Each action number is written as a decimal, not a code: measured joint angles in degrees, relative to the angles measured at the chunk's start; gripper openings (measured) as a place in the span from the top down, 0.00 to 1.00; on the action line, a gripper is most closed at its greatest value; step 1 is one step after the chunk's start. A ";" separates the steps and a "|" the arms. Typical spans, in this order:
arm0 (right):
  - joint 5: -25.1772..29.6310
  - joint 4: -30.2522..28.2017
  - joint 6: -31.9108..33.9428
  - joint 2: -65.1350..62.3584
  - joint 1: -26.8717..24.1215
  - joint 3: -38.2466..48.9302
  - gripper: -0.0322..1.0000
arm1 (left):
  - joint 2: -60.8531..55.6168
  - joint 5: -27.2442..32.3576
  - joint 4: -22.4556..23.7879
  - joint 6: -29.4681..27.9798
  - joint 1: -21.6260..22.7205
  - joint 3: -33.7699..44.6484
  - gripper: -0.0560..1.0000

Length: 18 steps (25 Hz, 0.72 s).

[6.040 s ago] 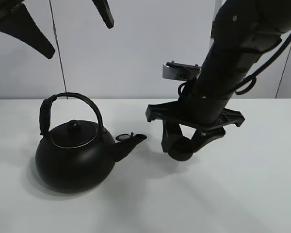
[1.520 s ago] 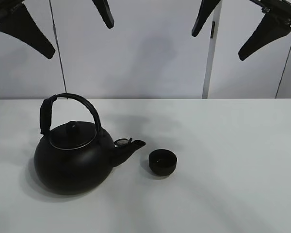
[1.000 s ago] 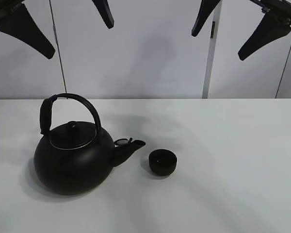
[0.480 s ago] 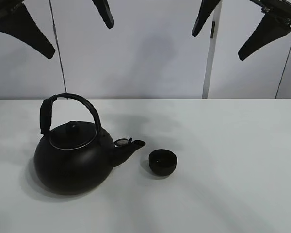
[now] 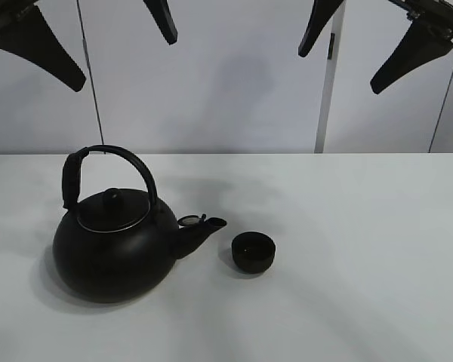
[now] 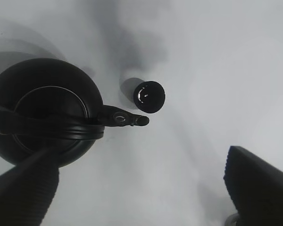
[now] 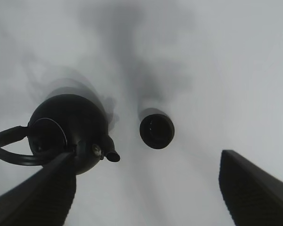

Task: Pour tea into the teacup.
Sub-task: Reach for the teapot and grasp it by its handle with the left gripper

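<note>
The left gripper [image 5: 123, 60] hangs high over the table [image 5: 362, 286], jaws wide apart and empty. It is above the kettle [image 5: 109, 249], whose arched handle [image 5: 128, 158] stands upright and untouched. Just right of the spout [image 5: 204, 226] the teacup [image 5: 253, 251] stands upright on the table, near the spout tip but apart from it. The right gripper [image 5: 341, 71], which seconds ago was down at that spot with the teacup between its jaws, is now raised high, jaws spread and holding nothing. For the last second nothing has moved. The teacup looks placed, so what likely remains is to grasp the handle and tilt the kettle.
</note>
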 joint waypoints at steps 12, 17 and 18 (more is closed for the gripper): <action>0.00 0.00 0.00 0.00 0.00 0.00 0.42 | -0.24 -1.85 5.04 2.43 0.00 0.00 0.30; 0.00 0.00 0.00 0.00 0.00 0.00 0.42 | -4.63 -6.94 13.70 2.68 -1.61 0.14 0.30; 0.00 0.00 0.00 0.00 0.00 0.00 0.42 | -6.27 -8.95 17.05 2.68 -2.56 0.81 0.30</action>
